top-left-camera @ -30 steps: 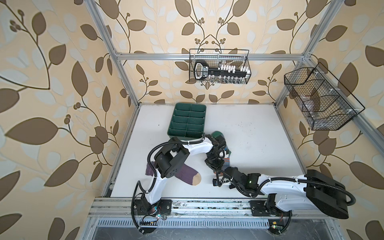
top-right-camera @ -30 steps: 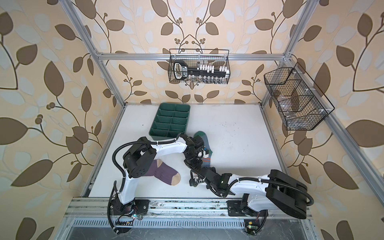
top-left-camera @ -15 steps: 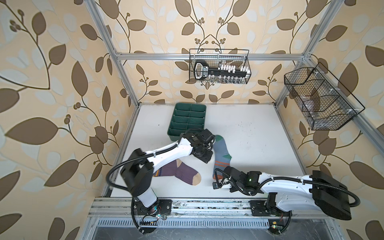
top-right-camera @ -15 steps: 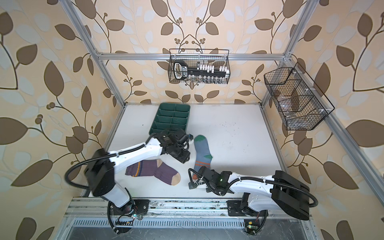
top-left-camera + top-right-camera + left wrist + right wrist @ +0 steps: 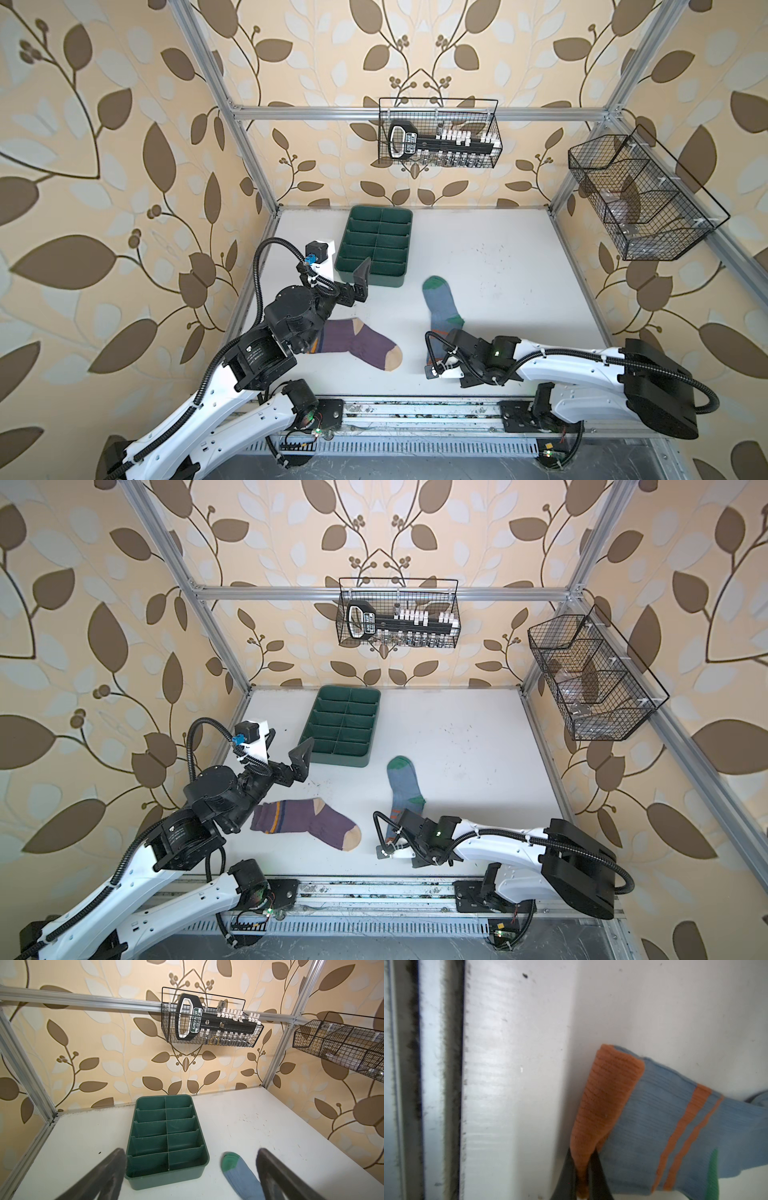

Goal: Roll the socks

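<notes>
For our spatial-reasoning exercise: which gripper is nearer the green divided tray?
Left. The left gripper hangs open by the tray's near corner; the right gripper pinches the grey-blue sock's orange cuff, its end farthest from the tray.

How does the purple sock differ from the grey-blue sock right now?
The purple sock has tan toe and heel; the grey-blue sock has green ones. The purple sock lies crosswise; the grey-blue sock runs front to back. The right gripper pinches the grey-blue sock's orange cuff; nothing grips the purple sock. Both are unrolled.
</notes>
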`<state>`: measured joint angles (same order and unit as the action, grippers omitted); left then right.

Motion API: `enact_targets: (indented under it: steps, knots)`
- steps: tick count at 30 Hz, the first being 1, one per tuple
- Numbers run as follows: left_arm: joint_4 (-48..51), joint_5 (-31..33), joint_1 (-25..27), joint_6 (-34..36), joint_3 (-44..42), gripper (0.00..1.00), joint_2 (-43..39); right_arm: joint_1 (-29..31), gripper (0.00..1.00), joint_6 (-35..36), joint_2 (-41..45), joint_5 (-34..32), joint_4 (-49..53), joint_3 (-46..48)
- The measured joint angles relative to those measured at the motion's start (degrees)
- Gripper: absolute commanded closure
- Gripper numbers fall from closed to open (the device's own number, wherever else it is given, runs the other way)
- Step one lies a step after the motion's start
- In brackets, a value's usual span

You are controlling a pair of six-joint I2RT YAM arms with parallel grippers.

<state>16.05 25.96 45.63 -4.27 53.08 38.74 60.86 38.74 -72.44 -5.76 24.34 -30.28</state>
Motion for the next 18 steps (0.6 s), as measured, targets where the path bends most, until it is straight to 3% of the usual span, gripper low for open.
enact_targets:
  steps: [6, 10, 18]
  knots:
    - [4.85, -2.86, 0.02, 0.04, 0.76, 0.01, 4.87, -1.22, 1.00, -0.44, 0.31, 1.09, 0.70, -0.07]
    - [6.93, -6.29, 0.00, 3.08, 0.39, 0.01, 4.52, -3.93, 1.00, -2.05, -2.54, 6.99, 5.95, -3.85]
    - [14.21, -24.57, 0.52, 18.69, 1.97, 0.06, 4.35, -6.05, 1.00, -4.90, -12.50, 18.86, 13.25, -12.00]
